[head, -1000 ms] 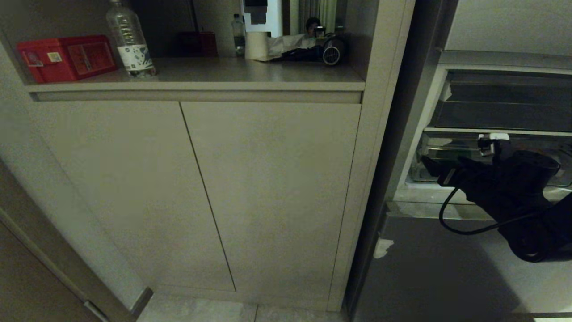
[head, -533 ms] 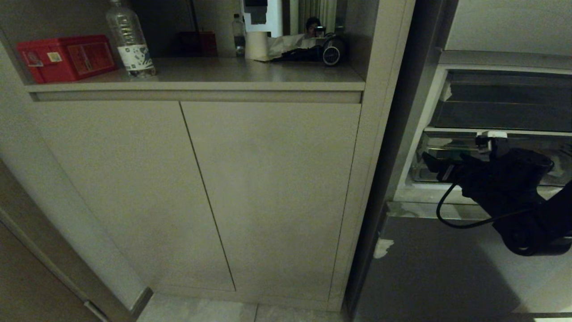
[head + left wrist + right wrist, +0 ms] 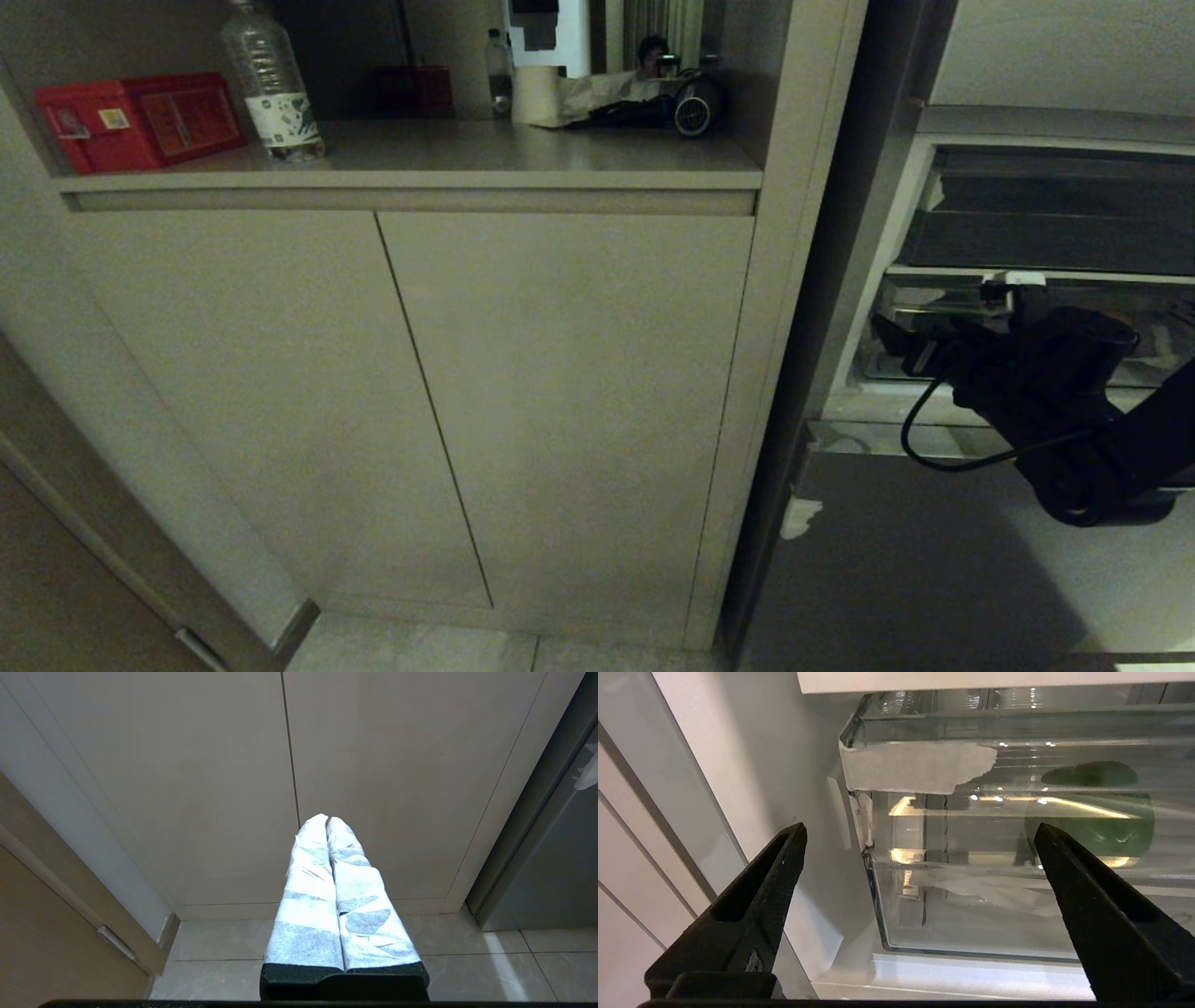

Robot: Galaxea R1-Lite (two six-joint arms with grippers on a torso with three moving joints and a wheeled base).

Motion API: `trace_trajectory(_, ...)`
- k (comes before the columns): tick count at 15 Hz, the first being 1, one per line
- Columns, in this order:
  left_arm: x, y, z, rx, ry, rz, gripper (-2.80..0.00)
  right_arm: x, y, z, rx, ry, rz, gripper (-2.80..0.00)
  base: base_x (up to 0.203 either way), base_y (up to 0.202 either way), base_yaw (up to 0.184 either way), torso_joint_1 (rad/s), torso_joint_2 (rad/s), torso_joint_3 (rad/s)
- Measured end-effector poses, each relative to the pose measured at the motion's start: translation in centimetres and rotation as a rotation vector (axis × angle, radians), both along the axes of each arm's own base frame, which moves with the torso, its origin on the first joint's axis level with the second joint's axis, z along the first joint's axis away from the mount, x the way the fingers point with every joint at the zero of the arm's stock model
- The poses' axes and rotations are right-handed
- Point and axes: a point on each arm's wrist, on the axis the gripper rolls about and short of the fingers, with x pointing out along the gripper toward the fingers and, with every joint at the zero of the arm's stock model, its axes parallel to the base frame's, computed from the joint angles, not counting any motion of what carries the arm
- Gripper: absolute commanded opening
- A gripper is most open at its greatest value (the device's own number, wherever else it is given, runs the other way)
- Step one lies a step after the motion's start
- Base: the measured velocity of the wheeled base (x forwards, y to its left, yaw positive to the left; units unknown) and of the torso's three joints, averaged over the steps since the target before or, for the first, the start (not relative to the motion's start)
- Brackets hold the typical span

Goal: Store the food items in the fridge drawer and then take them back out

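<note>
One blurred green item (image 3: 1097, 807) behind the fridge drawer (image 3: 924, 770) wall

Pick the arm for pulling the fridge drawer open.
Right. The right pincer is open, facing the fridge drawer at its taped corner. The left pincer is shut, pointing at the cabinet doors, away from the fridge.

The drawer (image 3: 971, 896) is clear glossy plastic, with torn matt paper tape (image 3: 915, 767) on its front corner.

Dim murky head view, brighter wrist views, drawer (image 3: 971, 896) glare
</note>
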Motion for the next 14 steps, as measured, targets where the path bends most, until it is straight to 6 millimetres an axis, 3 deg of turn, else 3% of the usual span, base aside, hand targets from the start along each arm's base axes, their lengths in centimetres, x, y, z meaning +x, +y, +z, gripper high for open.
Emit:
trace_trajectory(11,0.00,0.00,0.00,0.000,0.000,0.000,-2.80,0.89,0.30,0.10,0.002,-0.019,-0.001,0.00,0.000,0.000,0.000,0.000,0.00,0.000)
trace_trajectory(12,0.00,0.00,0.00,0.000,0.000,0.000,-2.80,0.94,0.30,0.06,0.003,-0.019,-0.001,-2.80,0.000,0.000,0.000,0.000,0.00,0.000)
trace_trajectory(14,0.00,0.00,0.00,0.000,0.000,0.000,-2.80,1.05,0.31,0.07,0.003,-0.021,-0.001,-2.80,0.000,0.000,0.000,0.000,0.00,0.000)
